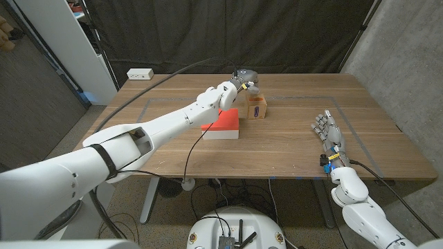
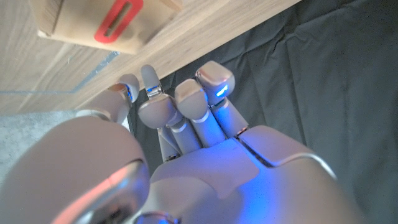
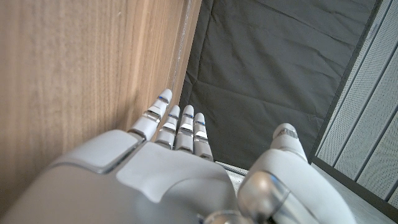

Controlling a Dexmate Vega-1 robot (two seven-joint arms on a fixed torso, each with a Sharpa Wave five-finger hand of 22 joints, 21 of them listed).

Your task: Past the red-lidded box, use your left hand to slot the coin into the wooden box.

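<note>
We see the left hand (image 1: 239,88) above the wooden box (image 1: 257,106) toward the counter's (image 1: 297,149) far edge, past the red-lidded box (image 1: 221,125). Its fingers (image 2: 153,106) are curled; whether they grip the coin, we cannot tell. We judge a coin thin, rigid, slippery, best pinched by its rim. The right hand (image 1: 329,135) stands open near the right edge.

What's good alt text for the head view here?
The robot's left hand reaches across a wooden table and hovers above a small wooden box, just past a red-lidded box. The right hand waits near the table's right front, fingers extended and holding nothing.
</note>
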